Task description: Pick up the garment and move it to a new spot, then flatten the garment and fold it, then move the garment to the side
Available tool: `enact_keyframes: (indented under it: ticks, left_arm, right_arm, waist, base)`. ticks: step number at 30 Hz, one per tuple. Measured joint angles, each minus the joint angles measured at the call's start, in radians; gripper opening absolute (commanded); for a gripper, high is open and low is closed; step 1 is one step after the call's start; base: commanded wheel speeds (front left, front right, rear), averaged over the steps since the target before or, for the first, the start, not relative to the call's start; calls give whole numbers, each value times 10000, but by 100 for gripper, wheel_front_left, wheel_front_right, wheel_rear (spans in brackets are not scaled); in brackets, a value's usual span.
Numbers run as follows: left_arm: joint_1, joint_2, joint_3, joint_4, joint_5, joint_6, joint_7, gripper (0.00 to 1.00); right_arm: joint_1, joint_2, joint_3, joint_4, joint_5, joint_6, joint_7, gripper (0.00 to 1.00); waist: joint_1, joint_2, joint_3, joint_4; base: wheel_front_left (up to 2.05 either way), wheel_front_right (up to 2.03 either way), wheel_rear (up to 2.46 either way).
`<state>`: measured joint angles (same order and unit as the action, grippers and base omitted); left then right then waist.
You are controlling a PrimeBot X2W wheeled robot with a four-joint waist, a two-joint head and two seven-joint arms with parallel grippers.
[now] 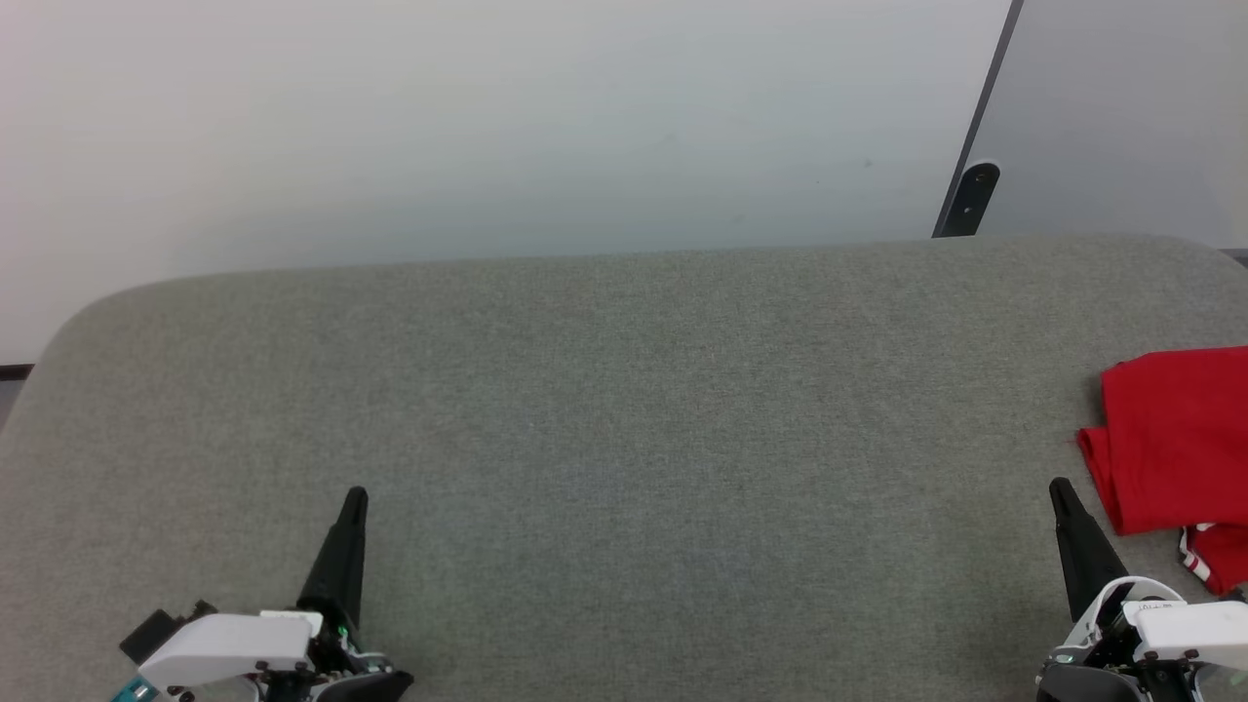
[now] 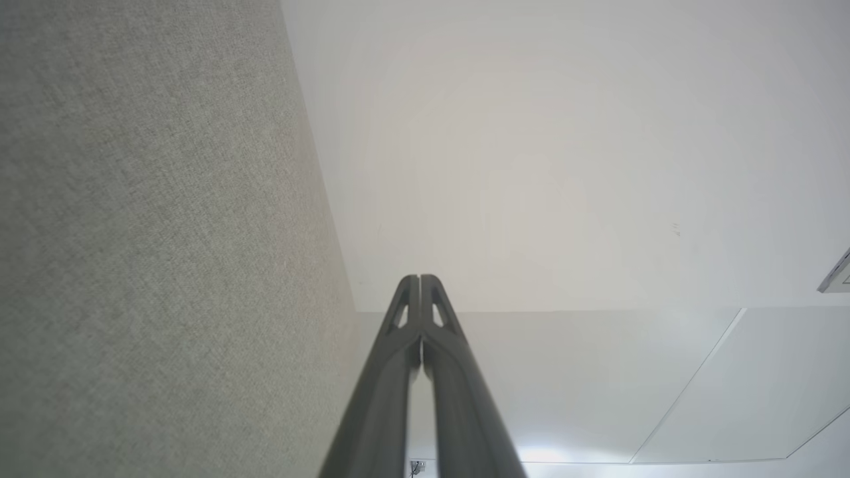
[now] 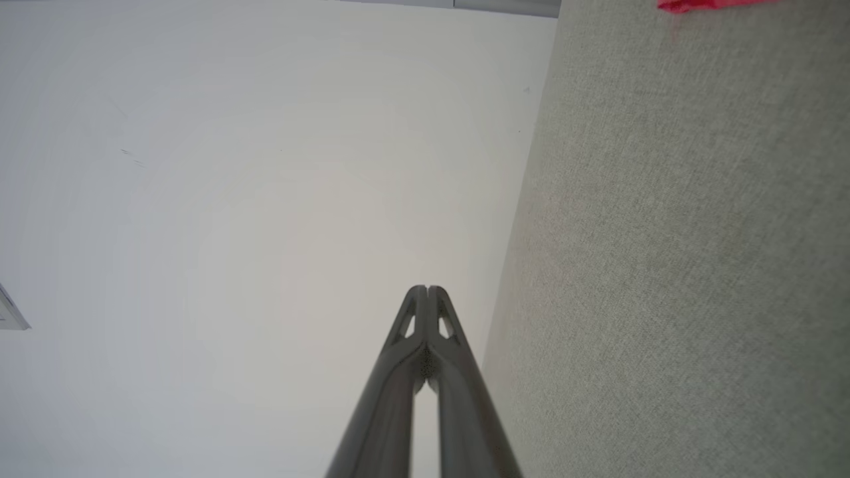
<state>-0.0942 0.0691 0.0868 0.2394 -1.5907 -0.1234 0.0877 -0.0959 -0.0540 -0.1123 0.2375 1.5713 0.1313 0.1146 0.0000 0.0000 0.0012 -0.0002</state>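
The red garment (image 1: 1175, 439) lies folded at the right edge of the grey felt-covered table (image 1: 624, 409), with a bit of white-and-red striped trim (image 1: 1197, 551) showing at its near corner. A sliver of the garment (image 3: 704, 5) shows at the top of the right wrist view. My right gripper (image 1: 1061, 487) sits just left of the garment near the front edge, apart from it, its fingertips pressed together and empty (image 3: 428, 289). At the lower left my left gripper (image 1: 356, 497) is likewise shut on nothing (image 2: 420, 277).
Behind the table rises a pale wall (image 1: 487, 127). A dark slanted bar with a rounded black fitting (image 1: 975, 195) stands at the back right, beside a grey panel (image 1: 1121, 107). The table's rounded back-left corner (image 1: 88, 312) curves away.
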Motion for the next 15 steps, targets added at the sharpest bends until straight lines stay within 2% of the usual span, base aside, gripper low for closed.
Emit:
enact_keyframes:
  ticks: [6,15]
  left_arm:
    - [-94,-36,63,58,-374,-58,90,0]
    - [-97,-58,88,63,-378,-58,105,0]
  right_arm:
    - [-74,19,-27,92,372,0,-2,0]
    - [-119,25,-29,94,391,0,-2,0]
  waist:
    - [0,0,20,1]
    - [0,1,20,2]
  base:
    - [0,0,0]
    - [0,0,0]
